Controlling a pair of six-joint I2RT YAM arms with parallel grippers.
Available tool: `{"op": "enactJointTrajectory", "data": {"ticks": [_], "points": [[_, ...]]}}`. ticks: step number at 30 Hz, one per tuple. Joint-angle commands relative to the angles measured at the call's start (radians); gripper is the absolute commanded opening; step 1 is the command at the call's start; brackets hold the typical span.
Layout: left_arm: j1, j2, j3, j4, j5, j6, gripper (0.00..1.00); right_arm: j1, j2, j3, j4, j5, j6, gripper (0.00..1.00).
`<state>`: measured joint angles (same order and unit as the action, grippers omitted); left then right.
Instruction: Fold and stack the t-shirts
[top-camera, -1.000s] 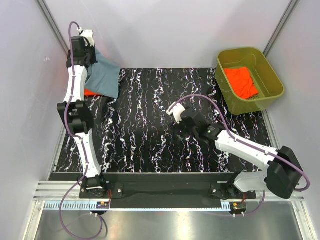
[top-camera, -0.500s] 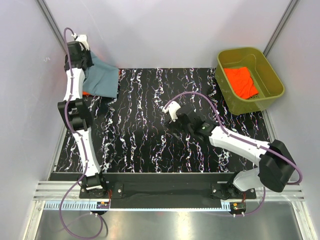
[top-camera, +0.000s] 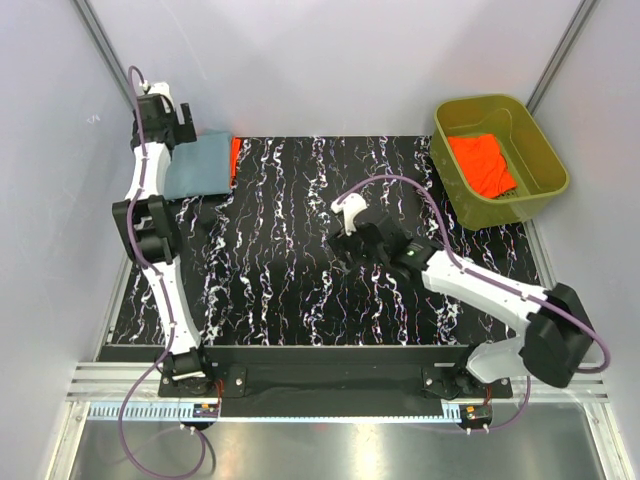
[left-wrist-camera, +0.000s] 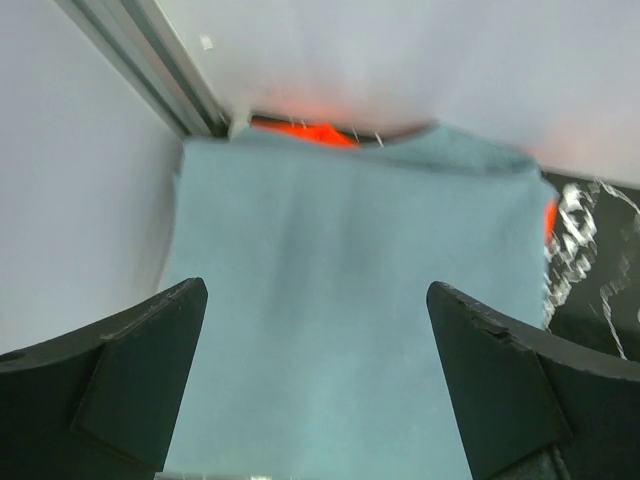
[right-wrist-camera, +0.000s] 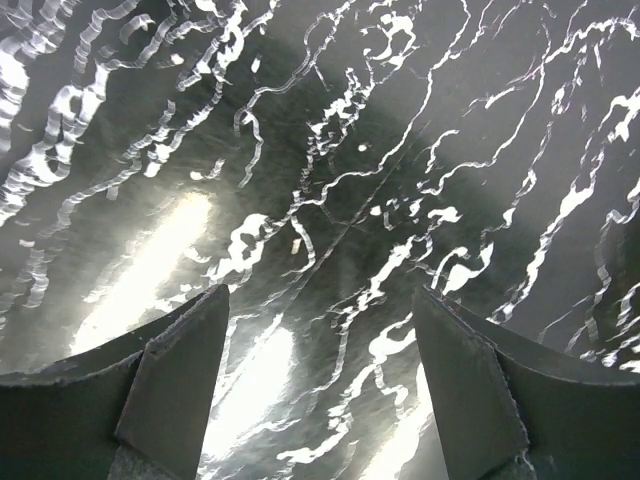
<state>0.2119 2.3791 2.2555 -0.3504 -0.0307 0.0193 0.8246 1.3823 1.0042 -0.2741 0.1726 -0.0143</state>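
A folded blue-grey t-shirt (top-camera: 200, 166) lies flat at the far left corner of the mat, on top of an orange-red t-shirt whose edge (top-camera: 236, 155) shows at its right side. My left gripper (top-camera: 180, 125) hovers well above the pile's far left part, open and empty. In the left wrist view the blue-grey t-shirt (left-wrist-camera: 350, 300) fills the space between the spread fingers of the left gripper (left-wrist-camera: 315, 290), with orange-red cloth (left-wrist-camera: 310, 132) peeking out behind it. Another orange-red t-shirt (top-camera: 482, 165) lies in the tub. My right gripper (top-camera: 345, 248) (right-wrist-camera: 320, 292) hangs open over bare mat mid-table.
The olive-green tub (top-camera: 545, 150) stands at the far right, partly off the black marbled mat (top-camera: 280, 280). White walls with metal corner posts (left-wrist-camera: 150, 60) close in right behind the pile at the left.
My left gripper has opened and let go of the blue-grey t-shirt, which dropped from a hanging drape to a flat fold on the pile. The right arm shifted a little over the mat.
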Motion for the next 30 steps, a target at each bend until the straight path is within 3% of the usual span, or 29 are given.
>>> {"op": "enactJointTrajectory", "data": {"ticks": [1,4,7,11,15,17,20,23,25,27,29,30], "points": [[-0.025,-0.201,-0.095,0.041,-0.005,-0.048,0.99,-0.001,-0.123,-0.056,0.013,-0.021,0.161,0.81],[-0.063,-0.348,-0.264,0.031,0.025,-0.097,0.99,-0.001,-0.214,-0.129,0.016,-0.003,0.279,0.81],[-0.124,-0.539,-0.506,0.030,0.163,-0.195,0.99,-0.001,-0.325,-0.209,0.030,0.045,0.390,0.82],[-0.271,-0.858,-0.932,0.028,0.291,-0.337,0.99,-0.004,-0.489,-0.344,0.058,0.183,0.607,0.87],[-0.500,-1.154,-1.285,0.077,0.353,-0.467,0.99,-0.012,-0.710,-0.554,0.104,0.268,0.999,0.95],[-0.520,-1.338,-1.486,0.137,0.477,-0.560,0.99,-0.013,-0.860,-0.700,0.118,0.277,1.130,0.95],[-0.522,-1.573,-1.672,0.182,0.616,-0.645,0.99,-0.013,-1.070,-0.870,0.121,0.266,1.379,1.00],[-0.522,-1.779,-1.866,0.341,0.754,-0.832,0.99,-0.015,-1.264,-0.967,0.081,0.277,1.456,1.00],[-0.519,-1.875,-1.996,0.612,0.807,-1.077,0.99,-0.015,-1.366,-1.001,0.009,0.259,1.542,1.00],[-0.505,-2.015,-2.201,0.930,0.796,-1.317,0.99,-0.016,-1.356,-1.001,-0.033,0.249,1.577,1.00],[-0.462,-2.130,-2.277,0.942,0.802,-1.367,0.99,-0.013,-1.318,-0.998,-0.033,0.214,1.581,1.00],[-0.432,-2.161,-2.307,1.023,0.804,-1.404,0.99,-0.015,-1.318,-0.994,-0.036,0.205,1.570,1.00]]}}
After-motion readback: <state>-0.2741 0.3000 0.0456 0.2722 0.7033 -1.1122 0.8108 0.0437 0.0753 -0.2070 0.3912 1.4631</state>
